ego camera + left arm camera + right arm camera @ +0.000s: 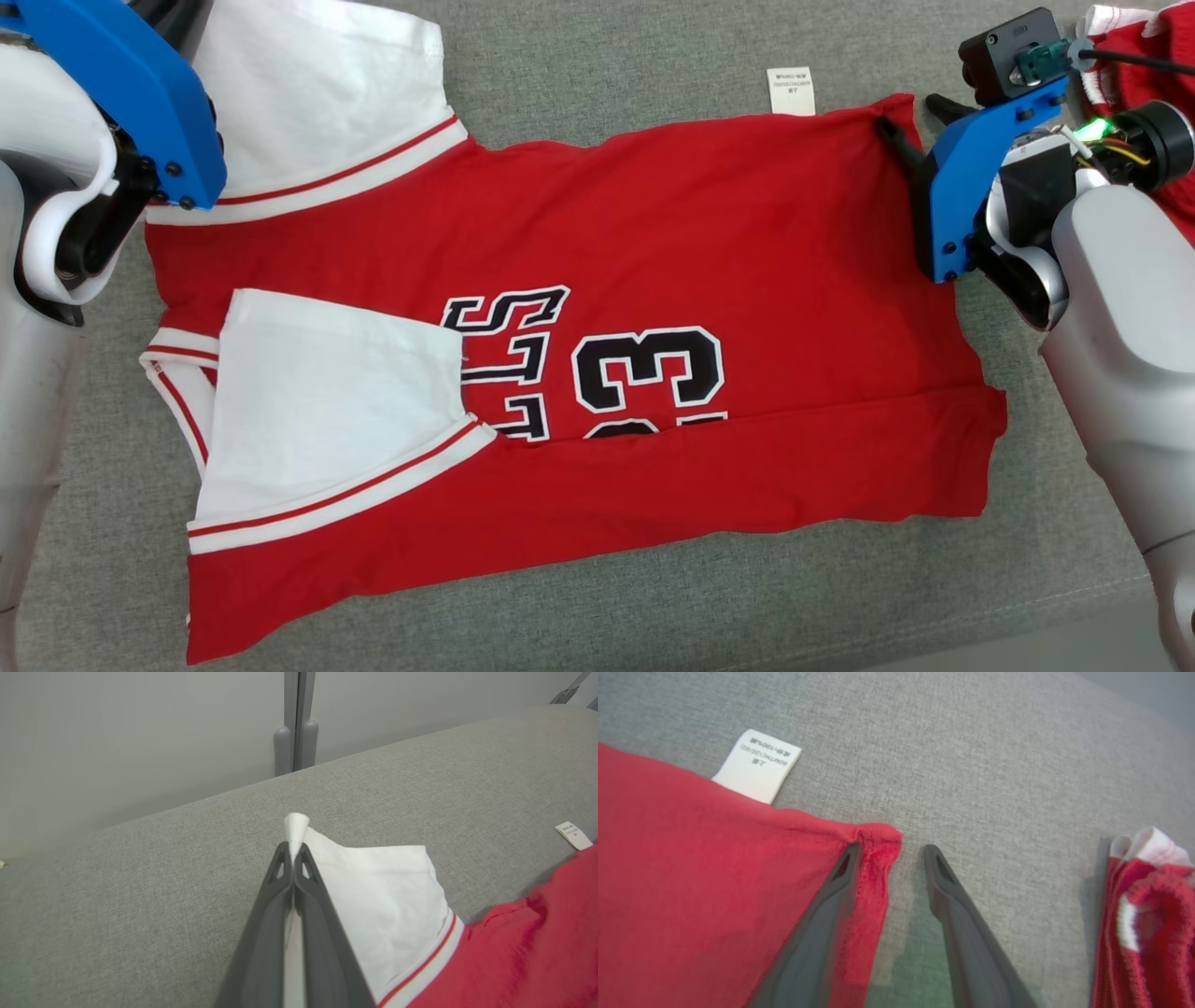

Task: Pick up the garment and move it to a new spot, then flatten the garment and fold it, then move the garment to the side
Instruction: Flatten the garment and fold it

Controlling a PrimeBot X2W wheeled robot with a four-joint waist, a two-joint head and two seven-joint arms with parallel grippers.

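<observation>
**Folding the Jersey: Far-Edge Grasp in Progress**

Lying spread on the grey woven surface [653, 56], the red short-sleeved jersey [672, 215] of thin cloth, printed with black-and-white lettering and the numeral 23, occupies the middle of the head view. Its collar end points toward the robot's left and its hem toward the right.

1. Completed, judging from the lay of the cloth:
   - The jersey is flattened.
   - The near long edge [653, 485] is turned over the body and covers the lower part of the print.
   - The near white sleeve [327, 401], with its red-striped seam, lies folded onto the chest.
2. In hand: the far side.
   - The far white sleeve [387, 891] lies out on the surface.
   - The left gripper [293, 851] is clenched on the tip of that sleeve, with a tuft of white cloth standing above the fingertips.
   - The right gripper [892, 858] has its jaws parted astride the far hem corner [878, 835]. 1 finger shows over the red cloth, the other over bare surface. Nothing is grasped there yet.
3. Remaining: closing on the hem corner, turning the far edge over, any cross fold, and moving the jersey aside.

Surroundings: a white printed care label [757, 765] projects from the far edge. A crumpled red-and-white bundle of cloth [1148, 914] lies well apart, beyond the right gripper.
</observation>
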